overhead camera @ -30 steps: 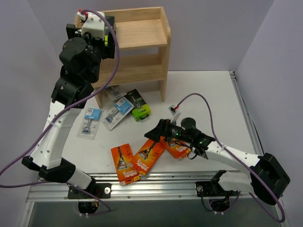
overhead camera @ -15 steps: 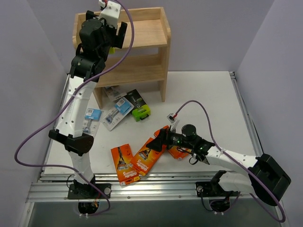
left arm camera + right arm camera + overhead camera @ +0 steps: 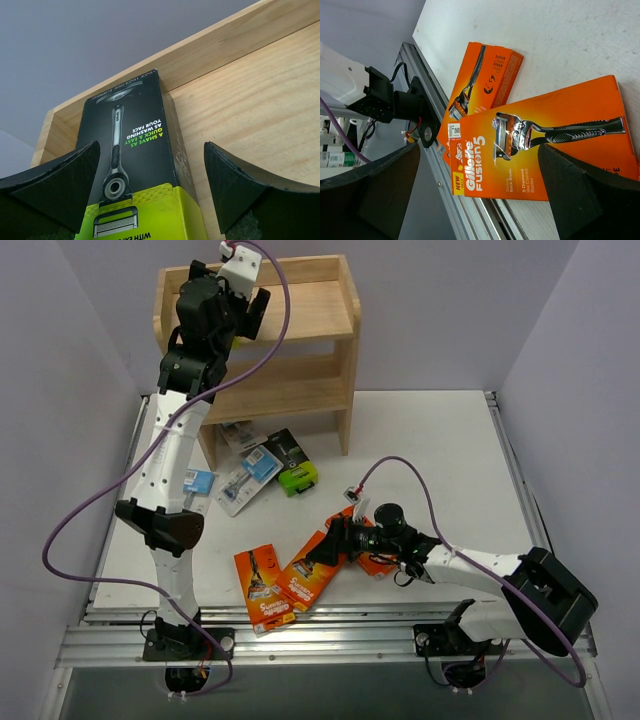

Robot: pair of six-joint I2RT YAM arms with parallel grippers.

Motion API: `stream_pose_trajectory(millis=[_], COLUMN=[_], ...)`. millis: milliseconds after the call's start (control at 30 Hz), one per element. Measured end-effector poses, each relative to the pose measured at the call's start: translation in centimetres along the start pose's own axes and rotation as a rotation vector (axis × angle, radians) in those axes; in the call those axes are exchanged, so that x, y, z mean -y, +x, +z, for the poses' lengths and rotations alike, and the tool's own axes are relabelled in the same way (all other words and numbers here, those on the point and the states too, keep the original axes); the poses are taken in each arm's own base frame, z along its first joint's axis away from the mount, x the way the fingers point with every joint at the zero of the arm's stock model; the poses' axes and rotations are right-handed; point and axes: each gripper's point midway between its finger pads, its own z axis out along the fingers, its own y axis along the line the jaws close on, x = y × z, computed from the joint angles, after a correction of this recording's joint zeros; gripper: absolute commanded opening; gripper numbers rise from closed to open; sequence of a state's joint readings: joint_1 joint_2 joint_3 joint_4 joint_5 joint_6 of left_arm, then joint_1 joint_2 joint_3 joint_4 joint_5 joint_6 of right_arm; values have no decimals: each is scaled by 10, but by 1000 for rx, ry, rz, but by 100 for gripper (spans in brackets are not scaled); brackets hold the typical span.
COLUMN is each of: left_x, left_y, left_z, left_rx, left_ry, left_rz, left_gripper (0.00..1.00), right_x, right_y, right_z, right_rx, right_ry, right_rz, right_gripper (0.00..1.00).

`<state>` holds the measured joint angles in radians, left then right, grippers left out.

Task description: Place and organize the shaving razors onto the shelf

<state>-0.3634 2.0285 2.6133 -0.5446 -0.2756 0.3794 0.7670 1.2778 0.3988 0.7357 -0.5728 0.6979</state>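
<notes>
The light wood shelf (image 3: 300,350) stands at the back of the table. My left gripper (image 3: 236,302) is up at its top tier, open. In the left wrist view a black-and-lime razor box (image 3: 140,125) lies flat on that tier against the back rail, between the spread fingers of the left gripper (image 3: 151,147), with a gap on its right side. My right gripper (image 3: 335,540) hovers open over the middle orange razor box (image 3: 312,573); that box (image 3: 545,150) lies flat below the right gripper (image 3: 479,155). Two more orange boxes (image 3: 262,588) (image 3: 378,558) flank it.
A second black-and-lime box (image 3: 292,464) lies in front of the shelf. Blister packs with blue cards (image 3: 190,498) (image 3: 250,475) (image 3: 238,436) lie near the shelf's left foot. The metal rail (image 3: 330,625) runs along the near edge, close to the orange boxes.
The left arm has stretched upward and carried its gripper higher and rightward along the top tier. The right gripper has slid left and lower over the orange boxes.
</notes>
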Motion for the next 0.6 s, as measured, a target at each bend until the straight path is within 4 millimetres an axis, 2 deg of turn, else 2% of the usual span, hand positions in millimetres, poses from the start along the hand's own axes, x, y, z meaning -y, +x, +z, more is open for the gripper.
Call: stream_pose_trajectory(millis=[267, 467, 600], left_x=[-10, -10, -19], left_y=[11, 8, 10], left_z=[20, 26, 28], left_rx=[3, 16, 7], left_ry=[-55, -99, -164], left_rz=[63, 135, 172], left_gripper=[94, 96, 98], right_x=[2, 11, 16], right_y=[5, 14, 18], right_z=[2, 7, 12], right_rx=[-23, -60, -78], right_ry=[-8, 13, 20], right_rz=[3, 20, 34], right_gripper=[100, 100, 100])
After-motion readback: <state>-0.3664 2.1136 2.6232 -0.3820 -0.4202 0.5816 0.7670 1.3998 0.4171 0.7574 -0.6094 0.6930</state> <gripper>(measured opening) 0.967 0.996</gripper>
